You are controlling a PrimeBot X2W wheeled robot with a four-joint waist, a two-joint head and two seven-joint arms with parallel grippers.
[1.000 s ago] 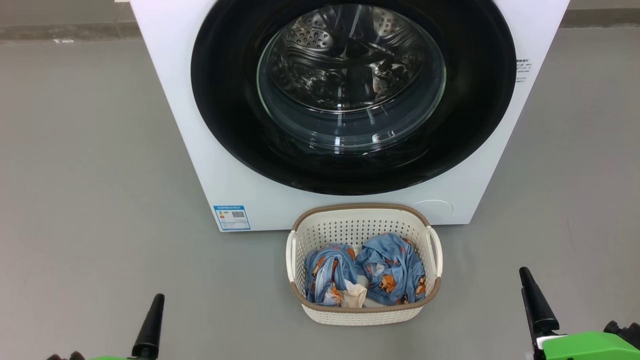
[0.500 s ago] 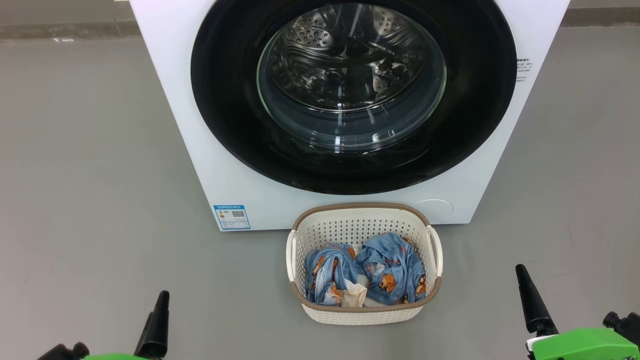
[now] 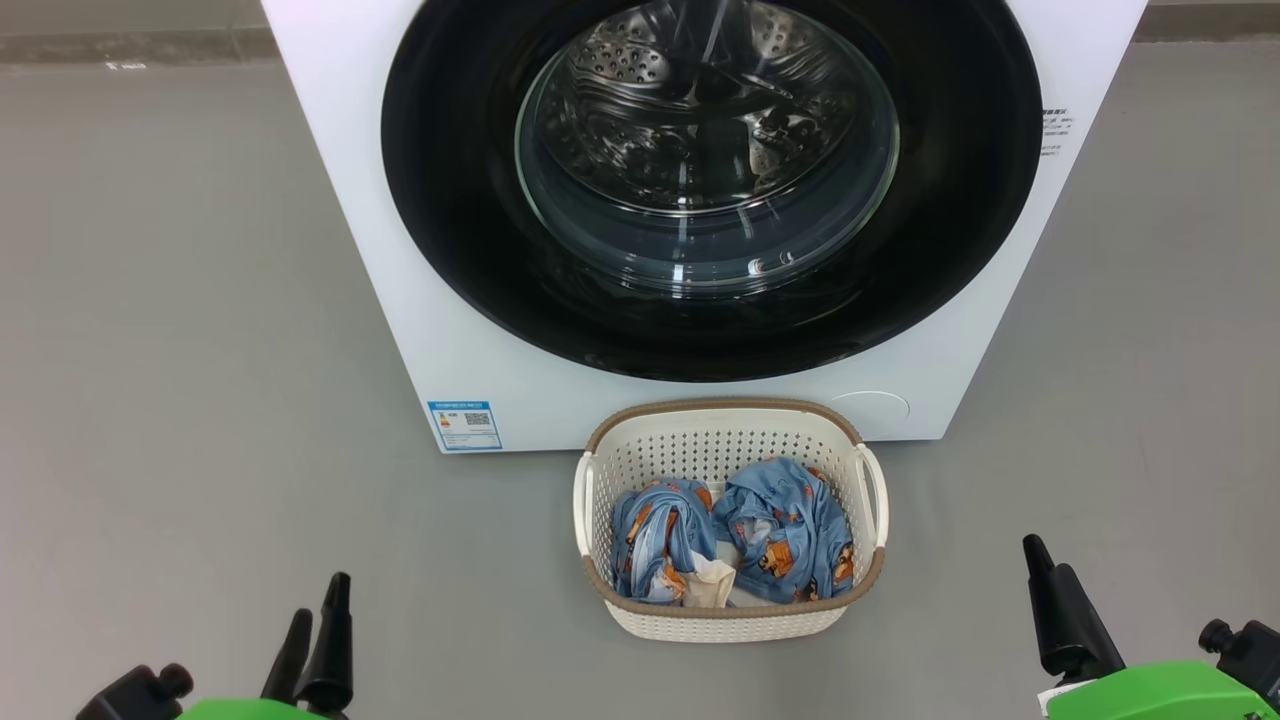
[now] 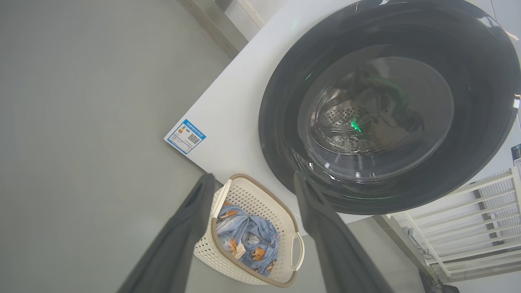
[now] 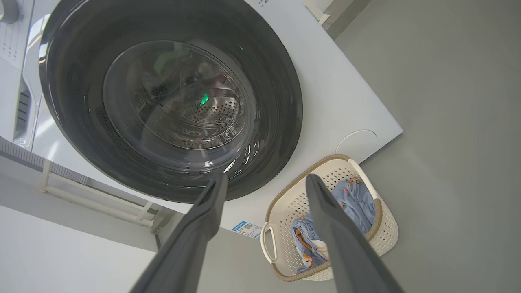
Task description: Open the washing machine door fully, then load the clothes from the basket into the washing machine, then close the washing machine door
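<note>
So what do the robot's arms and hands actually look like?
Each arm ends in a bright green casing carrying a tool. The left tool and right tool each have two long black fingers tapering to blunt points, like slim cones. A small black knob sticks out beside the green part.

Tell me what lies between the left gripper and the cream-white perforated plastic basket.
Bare grey floor, nothing else, between left gripper and basket; seen in the head view.
</note>
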